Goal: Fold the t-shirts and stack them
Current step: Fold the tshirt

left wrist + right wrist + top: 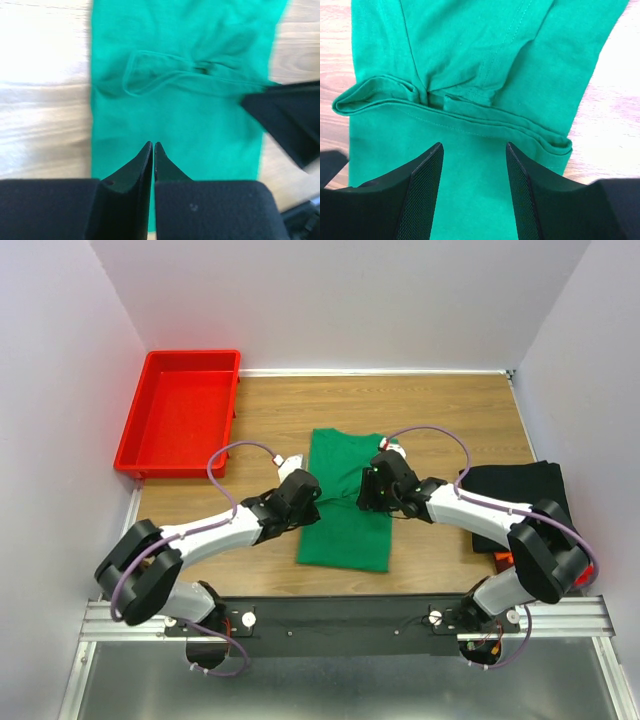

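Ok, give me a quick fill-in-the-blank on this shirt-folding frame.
1. The t-shirt in the middle is ____ in colour.
2. The left gripper has its jaws ____.
3. The right gripper has its jaws ____ over the cloth.
4. The red tray sits on the ____ arm's side.
Missing words: green; shut; open; left.

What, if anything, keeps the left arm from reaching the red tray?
Probably nothing, so likely yes: the tray lies far left, on that arm's side, with only bare wood between it and the hand.
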Tool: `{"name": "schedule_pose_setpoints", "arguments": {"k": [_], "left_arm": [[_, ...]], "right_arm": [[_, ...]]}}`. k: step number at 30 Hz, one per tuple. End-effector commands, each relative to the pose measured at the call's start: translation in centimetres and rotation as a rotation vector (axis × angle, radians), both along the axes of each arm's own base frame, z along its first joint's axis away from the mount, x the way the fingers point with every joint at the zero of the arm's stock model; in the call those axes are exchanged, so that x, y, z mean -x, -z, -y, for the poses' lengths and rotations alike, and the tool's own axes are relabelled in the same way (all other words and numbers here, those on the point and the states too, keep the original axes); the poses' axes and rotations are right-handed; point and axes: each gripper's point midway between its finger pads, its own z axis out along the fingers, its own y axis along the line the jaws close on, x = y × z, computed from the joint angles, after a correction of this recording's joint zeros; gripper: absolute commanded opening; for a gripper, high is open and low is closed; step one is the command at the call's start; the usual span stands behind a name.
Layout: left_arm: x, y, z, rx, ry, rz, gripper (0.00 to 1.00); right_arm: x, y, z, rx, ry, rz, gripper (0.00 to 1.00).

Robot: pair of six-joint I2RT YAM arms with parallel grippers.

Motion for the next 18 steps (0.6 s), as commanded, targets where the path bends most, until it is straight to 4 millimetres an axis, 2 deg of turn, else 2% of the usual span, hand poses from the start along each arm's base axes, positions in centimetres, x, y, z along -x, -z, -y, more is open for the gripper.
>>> {"name": "schedule_pose_setpoints", "arguments": {"k": [1, 6, 9, 15, 18], "left_arm": [[-2.3, 1.3, -1.2, -0.075, -0.022, 0.036, 0.11], [-5.6, 2.1, -3.1, -0.077, -0.073, 0.05, 0.1], [-6.6, 2.5, -3.0, -0.066, -0.073, 0.056, 0.1], [-6.6, 4.3, -2.3, -0.062, -0.05, 0.007, 0.06], [-6.5, 3.6, -2.8, -0.057, -0.069, 0.031, 0.07]], "right_arm": [[-0.5, -0.8, 0.9, 0.028, 0.042, 0.019, 0.6], [-0.3, -0.6, 2.2, 0.069, 0.074, 0.031, 0.6], [-0.3, -0.3, 2.9, 0.1, 0.093, 0.034, 0.6], [-0.4, 1.3, 3.9, 0.152, 0.118, 0.009, 0.58], [-0.2, 1.3, 4.2, 0.15, 0.129, 0.013, 0.58]]}}
